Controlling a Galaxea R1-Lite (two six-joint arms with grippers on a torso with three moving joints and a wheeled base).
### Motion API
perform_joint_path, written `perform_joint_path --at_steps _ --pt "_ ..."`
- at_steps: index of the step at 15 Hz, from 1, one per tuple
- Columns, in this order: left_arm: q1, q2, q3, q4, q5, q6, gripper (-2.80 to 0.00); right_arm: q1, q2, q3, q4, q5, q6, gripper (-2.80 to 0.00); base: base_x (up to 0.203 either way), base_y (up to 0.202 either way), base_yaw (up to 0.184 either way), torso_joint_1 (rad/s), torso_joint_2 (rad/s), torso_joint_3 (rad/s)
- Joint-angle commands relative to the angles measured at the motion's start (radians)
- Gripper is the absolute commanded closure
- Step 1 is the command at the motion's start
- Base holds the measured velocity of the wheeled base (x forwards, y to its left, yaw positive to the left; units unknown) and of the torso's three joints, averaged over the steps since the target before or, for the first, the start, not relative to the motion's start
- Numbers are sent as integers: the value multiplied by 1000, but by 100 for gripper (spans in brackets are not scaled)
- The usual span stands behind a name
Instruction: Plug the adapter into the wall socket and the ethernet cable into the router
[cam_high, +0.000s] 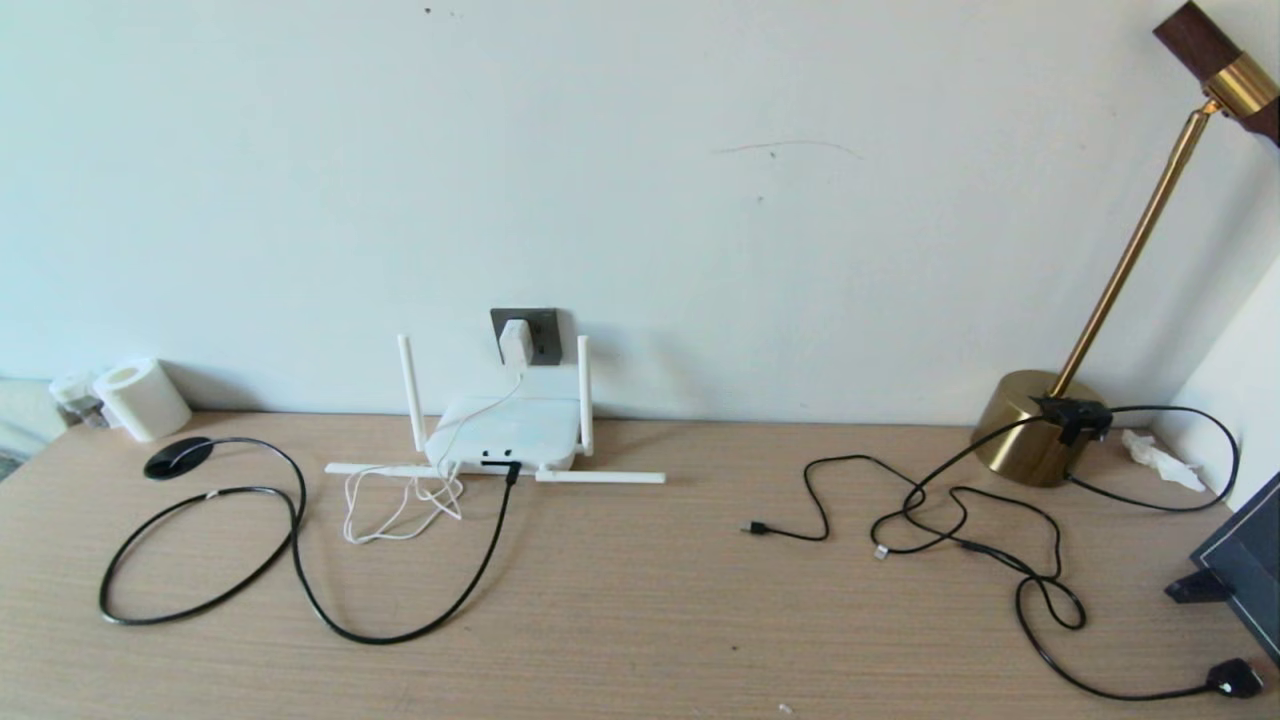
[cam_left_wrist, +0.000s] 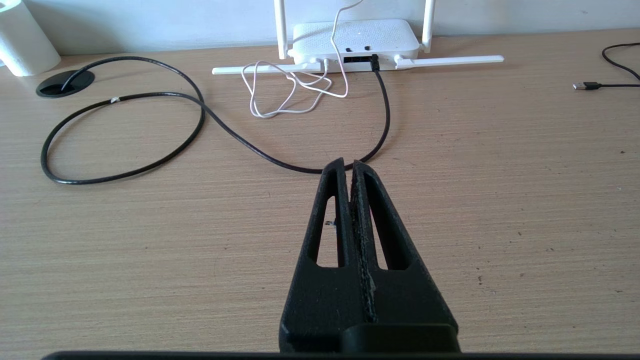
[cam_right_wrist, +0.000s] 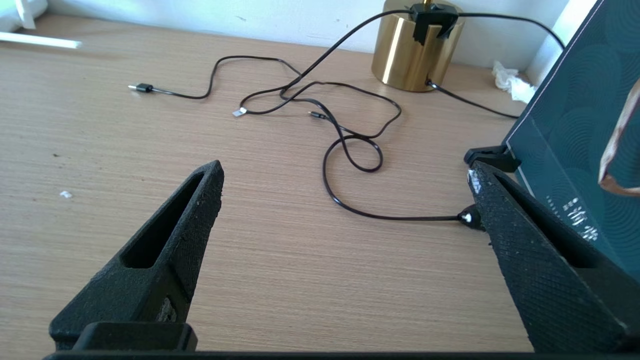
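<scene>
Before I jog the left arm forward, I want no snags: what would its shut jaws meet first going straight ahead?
Probably the ethernet cable, whose loop lies on the desk just past the left gripper. Farther along that line sits the router. Height above the desk is unclear, so it might pass over the cable.

Socket holes behind the adapter hidden; lamp head and dark box cut off.

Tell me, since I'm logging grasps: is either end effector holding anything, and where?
Nothing is held. The left end effector is shut empty; the right end effector is open.
</scene>
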Motion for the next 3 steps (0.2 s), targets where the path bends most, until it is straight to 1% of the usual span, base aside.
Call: perform_joint_path --at_steps 1,3 --pt "0 0 0 0 0 1 0 0 0 1 -2 3 4 -280 0 0 0 0 0 0" --pt "0 0 0 0 0 0 0 0 1 1 -2 3 5 -280 0 0 0 0 0 0"
